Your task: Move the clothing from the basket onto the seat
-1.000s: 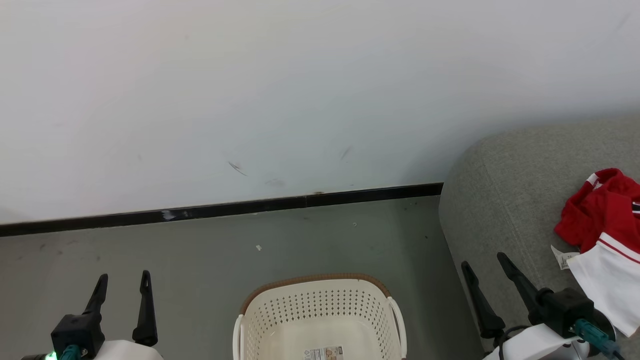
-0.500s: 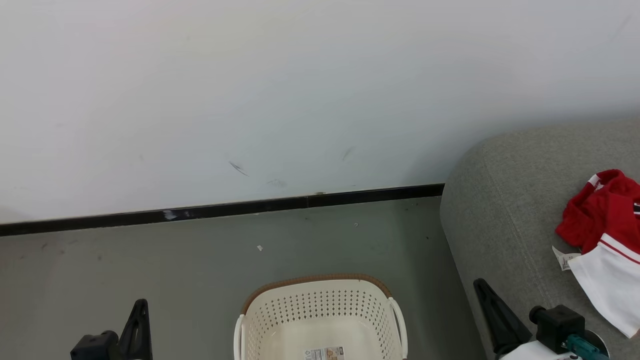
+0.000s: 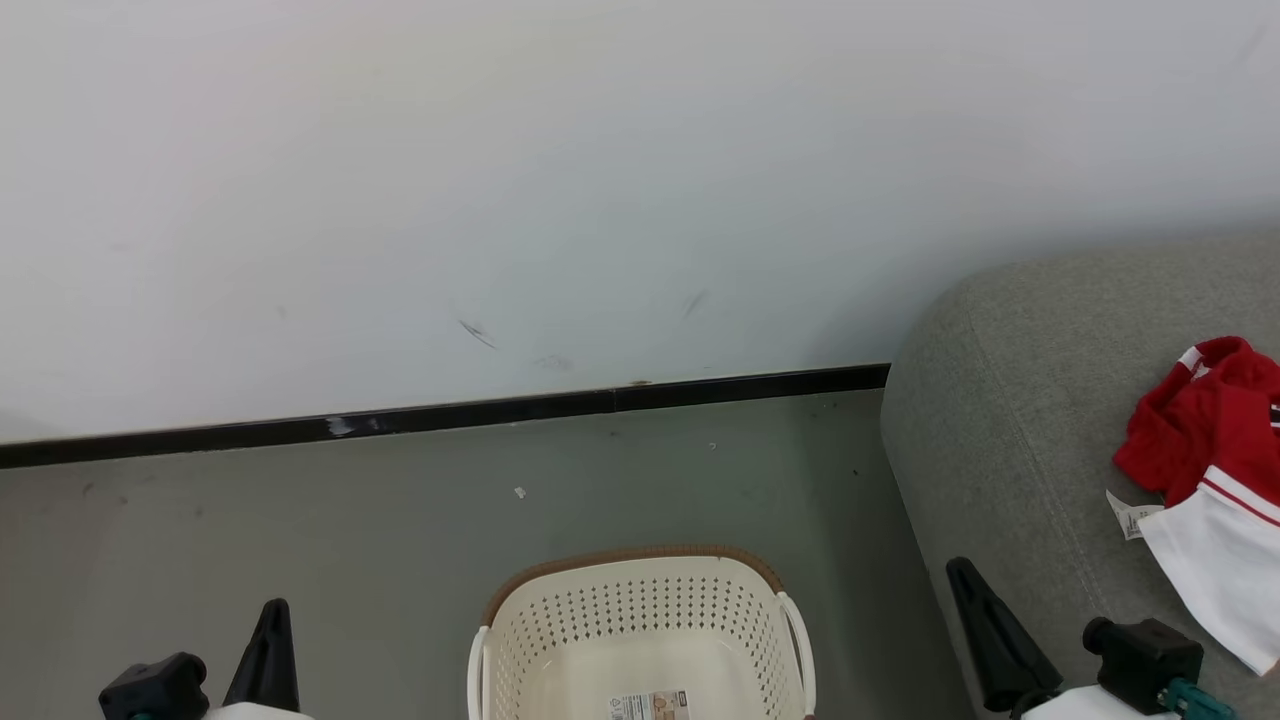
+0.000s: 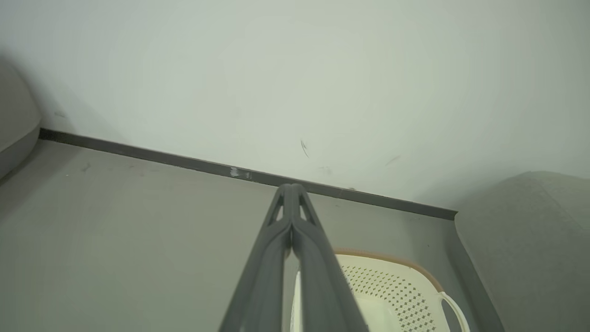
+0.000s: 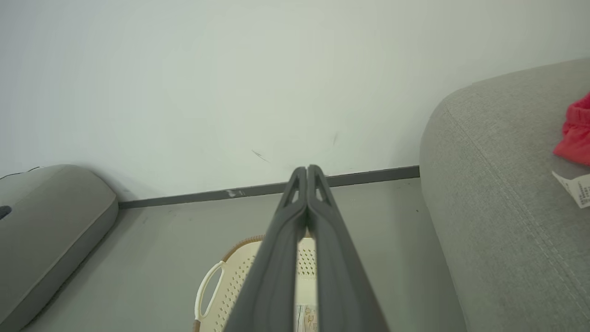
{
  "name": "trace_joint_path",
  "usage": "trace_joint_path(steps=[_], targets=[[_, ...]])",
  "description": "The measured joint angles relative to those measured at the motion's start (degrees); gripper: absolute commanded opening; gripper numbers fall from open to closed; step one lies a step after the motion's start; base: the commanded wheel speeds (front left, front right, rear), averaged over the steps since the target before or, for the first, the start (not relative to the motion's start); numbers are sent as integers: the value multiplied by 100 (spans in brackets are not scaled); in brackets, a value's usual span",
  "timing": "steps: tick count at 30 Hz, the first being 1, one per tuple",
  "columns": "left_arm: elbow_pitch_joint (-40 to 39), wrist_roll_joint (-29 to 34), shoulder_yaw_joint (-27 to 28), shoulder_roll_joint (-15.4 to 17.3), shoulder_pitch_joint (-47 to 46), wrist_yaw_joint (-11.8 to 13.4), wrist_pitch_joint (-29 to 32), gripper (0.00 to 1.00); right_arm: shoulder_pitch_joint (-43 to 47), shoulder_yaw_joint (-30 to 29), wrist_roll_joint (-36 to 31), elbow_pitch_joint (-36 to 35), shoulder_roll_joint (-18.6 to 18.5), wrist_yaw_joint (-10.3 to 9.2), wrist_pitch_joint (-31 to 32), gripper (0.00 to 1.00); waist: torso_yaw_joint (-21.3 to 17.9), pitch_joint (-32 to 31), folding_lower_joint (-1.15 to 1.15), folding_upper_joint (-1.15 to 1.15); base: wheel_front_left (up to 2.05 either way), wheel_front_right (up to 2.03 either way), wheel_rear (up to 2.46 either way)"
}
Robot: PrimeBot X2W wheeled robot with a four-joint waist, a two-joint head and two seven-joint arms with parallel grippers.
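The red and white clothing (image 3: pixel 1215 470) lies on the grey seat (image 3: pixel 1010 420) at the right; its red edge and white label show in the right wrist view (image 5: pixel 576 133). The cream basket (image 3: pixel 640 630) with a brown rim stands on the floor at bottom centre, holding nothing but a printed sticker. My left gripper (image 3: pixel 272 612) sits low at the lower left, left of the basket, shut with nothing in it (image 4: pixel 291 186). My right gripper (image 3: pixel 962 570) is at the lower right against the seat's side, shut and not holding anything (image 5: pixel 306 168).
A white wall with a black skirting strip (image 3: pixel 450 415) runs behind the grey floor (image 3: pixel 400 520). Another grey cushion (image 5: pixel 41 221) lies on the floor at the left in the right wrist view.
Both grippers have gone from open to shut and have dropped lower in the head view. Basket and clothing have not moved.
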Motion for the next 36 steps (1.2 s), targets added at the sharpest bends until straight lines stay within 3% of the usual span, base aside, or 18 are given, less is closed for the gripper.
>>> trace_joint_path(steps=[5,17,22,29,36], targets=[[-5,-294,101,-109,-1,-120,96,0,-15,-60,662,1,0,0,71,0,9,4,9,0,0,0,0],[-4,-1089,392,-280,-2,-441,342,0,-48,-220,1979,49,-55,0,326,0,27,-23,64,0,0,0,0],[0,-1397,505,-332,-3,-556,456,0,-64,-234,2460,91,-97,-1,428,0,31,-37,75,0,0,0,0],[34,-1817,662,-427,-7,-727,591,0,-85,-259,3153,220,-188,-4,548,0,35,-42,77,0,0,0,0],[92,-2242,820,-511,-16,-917,738,0,-281,-288,3840,286,-224,-4,684,0,40,-25,53,0,0,0,0]])
